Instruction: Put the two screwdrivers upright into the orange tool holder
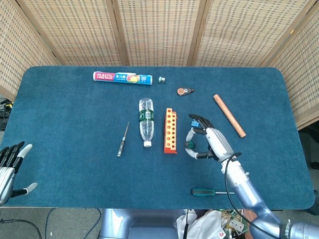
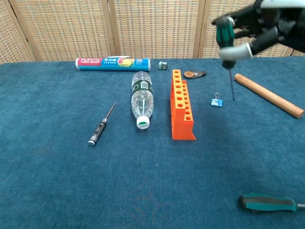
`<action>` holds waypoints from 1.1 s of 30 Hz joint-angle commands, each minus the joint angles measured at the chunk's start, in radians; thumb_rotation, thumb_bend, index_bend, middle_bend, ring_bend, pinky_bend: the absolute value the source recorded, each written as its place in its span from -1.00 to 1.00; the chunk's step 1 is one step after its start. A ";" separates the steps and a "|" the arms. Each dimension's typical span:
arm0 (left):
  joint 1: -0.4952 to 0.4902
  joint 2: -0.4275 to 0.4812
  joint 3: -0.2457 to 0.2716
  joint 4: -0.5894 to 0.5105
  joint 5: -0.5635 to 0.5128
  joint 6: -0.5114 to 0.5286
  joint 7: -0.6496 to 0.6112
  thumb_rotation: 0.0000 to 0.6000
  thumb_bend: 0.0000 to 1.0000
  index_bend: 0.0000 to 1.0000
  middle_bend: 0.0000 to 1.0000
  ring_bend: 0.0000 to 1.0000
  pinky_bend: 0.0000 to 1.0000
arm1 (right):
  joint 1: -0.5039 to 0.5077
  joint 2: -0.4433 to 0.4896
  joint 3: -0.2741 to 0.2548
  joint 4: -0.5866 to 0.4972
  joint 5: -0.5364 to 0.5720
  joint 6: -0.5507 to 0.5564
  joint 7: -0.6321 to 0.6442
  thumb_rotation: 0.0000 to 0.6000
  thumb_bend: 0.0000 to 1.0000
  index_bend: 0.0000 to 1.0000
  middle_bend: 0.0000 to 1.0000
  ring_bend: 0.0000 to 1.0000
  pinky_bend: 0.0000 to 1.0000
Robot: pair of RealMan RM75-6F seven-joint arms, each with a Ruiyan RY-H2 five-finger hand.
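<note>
My right hand [image 1: 209, 143] [image 2: 257, 26] holds a green-handled screwdriver [image 2: 226, 43] high above the table, tip hanging down, a little right of the orange tool holder [image 1: 170, 130] [image 2: 181, 104]. In the head view only the green handle [image 1: 188, 145] shows in the hand. A second green-handled screwdriver [image 1: 206, 191] [image 2: 269, 202] lies flat near the front edge. A thin black precision screwdriver [image 1: 122, 140] [image 2: 101, 126] lies left of the bottle. My left hand [image 1: 11, 167] is open at the front left corner, off the table.
A plastic bottle [image 1: 145, 121] [image 2: 141, 99] lies just left of the holder. A blue binder clip [image 2: 217, 101] and a wooden stick [image 1: 229, 115] [image 2: 268, 95] lie to its right. A plastic wrap box [image 1: 122, 77], a small nut [image 1: 161, 78] and a tape measure [image 1: 185, 91] lie at the back.
</note>
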 commanded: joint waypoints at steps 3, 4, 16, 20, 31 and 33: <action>-0.010 -0.005 -0.009 0.002 -0.019 -0.017 0.009 1.00 -1.00 -1.00 -1.00 -1.00 -1.00 | 0.055 -0.055 0.070 0.022 0.070 -0.041 0.112 1.00 -0.32 0.23 -0.86 -1.00 -1.00; -0.012 -0.005 -0.011 0.002 -0.024 -0.020 0.010 1.00 -1.00 -1.00 -1.00 -1.00 -1.00 | 0.062 -0.070 0.079 0.035 0.078 -0.052 0.141 1.00 -0.32 0.23 -0.86 -1.00 -1.00; -0.031 -0.017 -0.025 0.001 -0.077 -0.063 0.038 1.00 -1.00 -1.00 -1.00 -1.00 -1.00 | 0.100 -0.226 0.117 0.228 0.048 -0.124 0.414 1.00 -0.32 0.25 -0.81 -1.00 -1.00; -0.040 -0.021 -0.030 0.004 -0.100 -0.083 0.046 1.00 -1.00 -1.00 -1.00 -1.00 -1.00 | 0.102 -0.273 0.123 0.300 -0.011 -0.103 0.488 1.00 -0.32 0.25 -0.81 -1.00 -1.00; -0.054 -0.029 -0.036 0.006 -0.128 -0.109 0.061 1.00 -1.00 -1.00 -1.00 -1.00 -1.00 | 0.091 -0.273 0.104 0.349 -0.092 -0.098 0.591 1.00 -0.32 0.26 -0.80 -1.00 -1.00; -0.054 -0.029 -0.036 0.006 -0.128 -0.108 0.063 1.00 -1.00 -1.00 -1.00 -1.00 -1.00 | 0.088 -0.267 0.100 0.348 -0.096 -0.101 0.604 1.00 -0.32 0.26 -0.80 -1.00 -1.00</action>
